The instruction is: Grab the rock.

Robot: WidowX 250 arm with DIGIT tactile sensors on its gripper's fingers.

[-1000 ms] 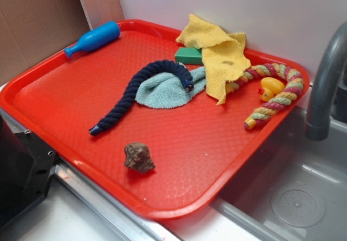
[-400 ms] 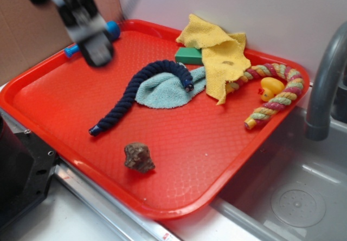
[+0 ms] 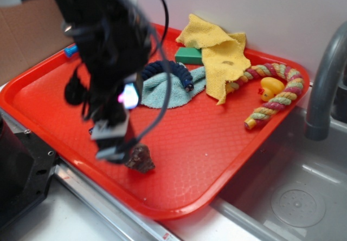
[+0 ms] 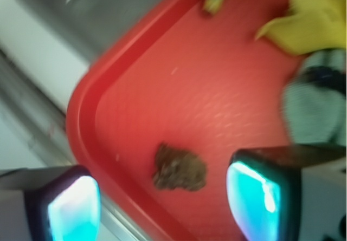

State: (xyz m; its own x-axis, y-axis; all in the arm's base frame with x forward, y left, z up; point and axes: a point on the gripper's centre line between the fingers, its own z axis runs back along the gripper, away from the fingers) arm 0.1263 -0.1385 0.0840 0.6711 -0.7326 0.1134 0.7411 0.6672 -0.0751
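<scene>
Brown rock [image 4: 179, 169] near front edge of red tray [image 4: 81, 111], lying in the gap between the fingers, gripper [image 4: 162, 203] spread wide, not touching it, blurred in exterior view just left of rock [image 3: 140, 158], yellow cloth [image 3: 219, 51] well behind

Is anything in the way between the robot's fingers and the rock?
Nothing visible. In the wrist view the rock lies alone on bare red tray, between the two open fingers. The cloths and ropes lie farther back. In the exterior view the gripper is just beside the rock, not touching it yet.
</scene>
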